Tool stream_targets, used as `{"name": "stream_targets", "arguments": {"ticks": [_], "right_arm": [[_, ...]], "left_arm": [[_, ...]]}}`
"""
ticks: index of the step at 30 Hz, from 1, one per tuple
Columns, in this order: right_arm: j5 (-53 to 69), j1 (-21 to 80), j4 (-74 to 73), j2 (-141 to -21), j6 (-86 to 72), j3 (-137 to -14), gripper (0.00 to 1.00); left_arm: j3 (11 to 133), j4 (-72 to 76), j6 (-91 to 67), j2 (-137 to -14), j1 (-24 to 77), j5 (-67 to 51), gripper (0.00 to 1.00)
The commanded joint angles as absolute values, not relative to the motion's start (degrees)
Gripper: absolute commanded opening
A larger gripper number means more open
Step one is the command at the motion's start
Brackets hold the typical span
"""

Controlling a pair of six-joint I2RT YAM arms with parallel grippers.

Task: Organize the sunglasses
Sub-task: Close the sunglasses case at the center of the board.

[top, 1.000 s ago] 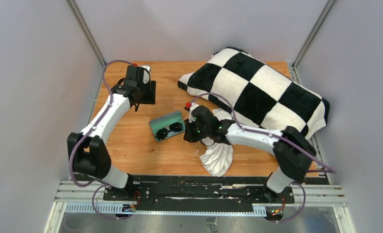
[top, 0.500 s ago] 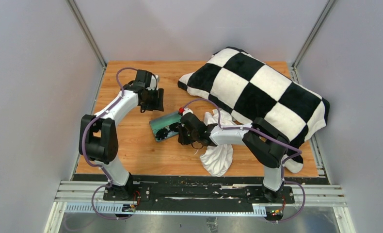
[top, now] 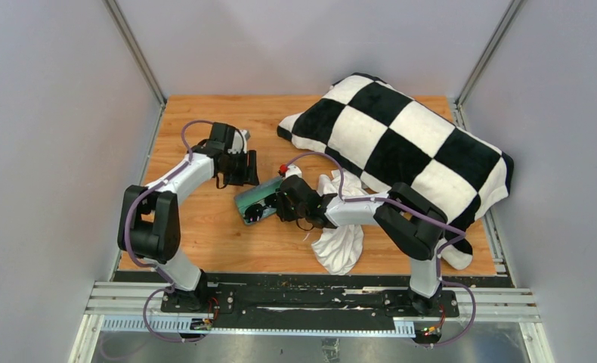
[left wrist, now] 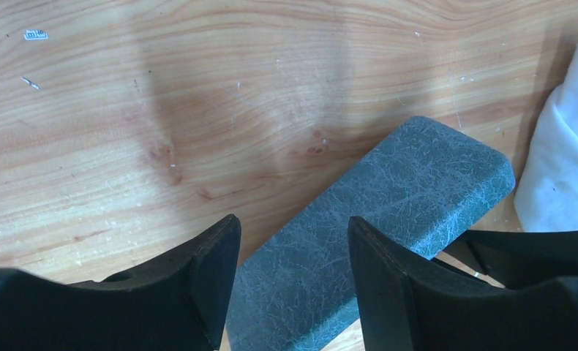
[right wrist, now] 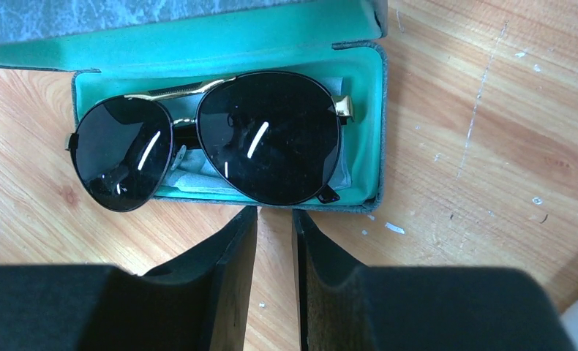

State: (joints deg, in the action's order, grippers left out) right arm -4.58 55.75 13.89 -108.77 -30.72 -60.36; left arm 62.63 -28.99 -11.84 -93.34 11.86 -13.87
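The black sunglasses (right wrist: 220, 142) lie lenses up in the open grey-blue case (right wrist: 359, 206), on a light-blue cloth (right wrist: 198, 178); one lens hangs over the case's left end. The case (top: 255, 204) sits mid-table with its lid raised. My right gripper (right wrist: 274, 219) is nearly shut with a narrow gap, empty, its tips at the case's near wall; it also shows in the top view (top: 282, 203). My left gripper (left wrist: 293, 241) is open, its jaws astride the lid's outer side (left wrist: 403, 190); in the top view it (top: 245, 169) is just behind the case.
A crumpled white cloth (top: 341, 240) lies under the right arm, also at the right edge of the left wrist view (left wrist: 564, 146). A large black-and-white checkered blanket (top: 401, 140) covers the back right of the wooden table (top: 205, 234).
My left gripper has come down and right from the back left to the case lid. My right gripper has come down to the case's front wall. The case has shifted slightly.
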Motion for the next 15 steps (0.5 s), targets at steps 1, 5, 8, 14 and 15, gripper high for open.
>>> {"name": "stream_targets", "arguments": {"ticks": [1,5,8,14,15], "right_arm": [[-6.81,55.44,14.20,-111.32,-29.70,-60.93,0.30],[-6.57,55.16,14.13,-112.40,-29.97,-62.03,0.30],[-6.57,54.82,14.72,-112.39,-30.16,-62.10,0.30],[-5.97,53.67,15.36,-112.35,-30.07,-62.59,0.30],[-5.76,53.55,15.37,-112.37,-30.04,-62.72,0.30]], "left_arm": [[60.97,-27.77,-13.28,-90.95,12.79,-16.74,0.61],[59.79,-27.11,-14.36,-91.03,14.57,-15.76,0.61],[58.62,-26.15,-15.53,-90.66,15.07,-15.51,0.61],[57.19,-25.89,-15.95,-90.42,15.10,-13.94,0.61],[57.02,-25.99,-15.97,-90.36,15.11,-13.38,0.61]]}}
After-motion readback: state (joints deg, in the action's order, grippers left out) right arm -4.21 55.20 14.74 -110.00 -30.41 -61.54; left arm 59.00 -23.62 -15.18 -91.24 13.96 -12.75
